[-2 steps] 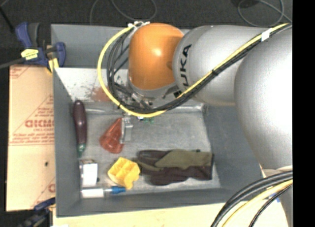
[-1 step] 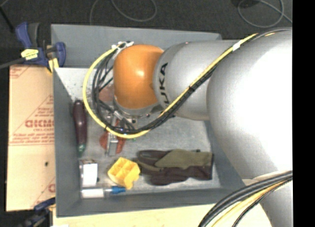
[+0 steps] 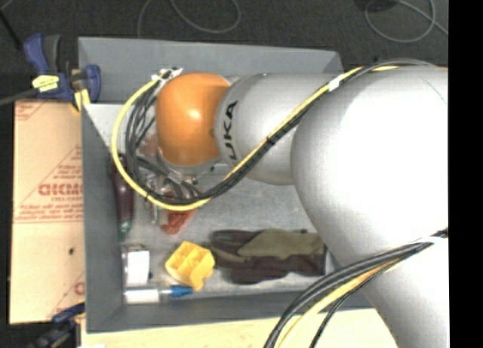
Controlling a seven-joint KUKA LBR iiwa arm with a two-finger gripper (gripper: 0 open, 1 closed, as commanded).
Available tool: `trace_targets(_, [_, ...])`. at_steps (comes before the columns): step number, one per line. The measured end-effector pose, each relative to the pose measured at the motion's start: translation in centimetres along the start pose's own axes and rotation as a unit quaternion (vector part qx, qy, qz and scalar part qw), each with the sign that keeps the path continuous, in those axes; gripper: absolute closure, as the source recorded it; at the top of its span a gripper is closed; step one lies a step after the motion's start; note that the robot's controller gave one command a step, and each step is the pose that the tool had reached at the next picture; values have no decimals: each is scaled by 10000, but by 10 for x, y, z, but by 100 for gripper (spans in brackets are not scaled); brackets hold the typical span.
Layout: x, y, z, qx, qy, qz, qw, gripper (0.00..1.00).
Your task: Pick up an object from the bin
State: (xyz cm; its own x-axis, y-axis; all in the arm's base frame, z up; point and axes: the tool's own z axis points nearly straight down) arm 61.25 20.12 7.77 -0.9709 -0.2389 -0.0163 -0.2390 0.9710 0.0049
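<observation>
— So, how much room is there round the yellow lump (image 3: pixel 189 263)?
— Little. The wall of the bin (image 3: pixel 226 305) runs just below it, a white box (image 3: pixel 137 265) lies left of it and a dark glove (image 3: pixel 264 256) right of it. Bare floor lies up and right of it.
— And the gripper (image 3: pixel 167 197)?
— Above the lump, under the orange cover (image 3: pixel 189 120). Wide or narrow, I cannot tell. A reddish thing (image 3: pixel 178 223) lies just beneath it, half hidden. The arm (image 3: pixel 362 158) covers the bin's right side.
</observation>
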Motion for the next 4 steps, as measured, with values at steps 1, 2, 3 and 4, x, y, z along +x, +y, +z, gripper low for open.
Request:
trace_targets(1, [0,0,0,-1,0,5,10000,100])
trace_targets(2, [-6,9,-35,13,22,-190,9998,100])
trace_targets(3, [-11,13,-96,-4,2,-143,9999,100])
trace_targets(4, [-11,7,-121,6,-56,-301,9995,100])
